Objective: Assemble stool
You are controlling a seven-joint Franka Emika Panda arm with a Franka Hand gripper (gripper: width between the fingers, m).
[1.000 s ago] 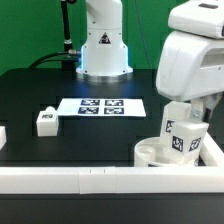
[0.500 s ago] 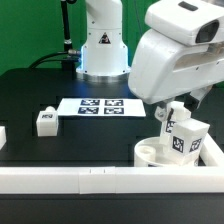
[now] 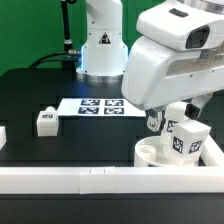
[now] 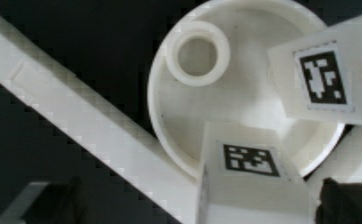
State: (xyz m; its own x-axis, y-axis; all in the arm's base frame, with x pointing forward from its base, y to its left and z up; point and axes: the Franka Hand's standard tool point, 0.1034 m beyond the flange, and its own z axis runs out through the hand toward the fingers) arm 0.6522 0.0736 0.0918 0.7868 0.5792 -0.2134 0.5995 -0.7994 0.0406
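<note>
The round white seat (image 3: 148,154) lies in the front right corner against the rails. Two white block legs with tags stand upright in it, one nearer (image 3: 186,141) and one behind it (image 3: 173,117). A third leg (image 3: 45,121) lies loose on the black table at the exterior view's left. My gripper (image 3: 157,121) hangs just above the seat, beside the standing legs. In the wrist view the seat (image 4: 204,105) shows an empty socket hole (image 4: 199,50). One tagged leg (image 4: 252,165) stands between my spread dark fingers (image 4: 45,200), and the other leg (image 4: 329,75) stands beyond. My gripper (image 4: 196,205) is open.
The marker board (image 3: 100,105) lies flat at mid-table before the robot base (image 3: 103,50). Long white border rails run along the front edge (image 3: 70,180) and the right side (image 3: 212,155); one crosses the wrist view (image 4: 71,90). Another white piece sits at the far left edge (image 3: 3,134).
My arm's hand has swung toward the exterior view's left and turned. The seat, the legs and the loose leg have not moved.
</note>
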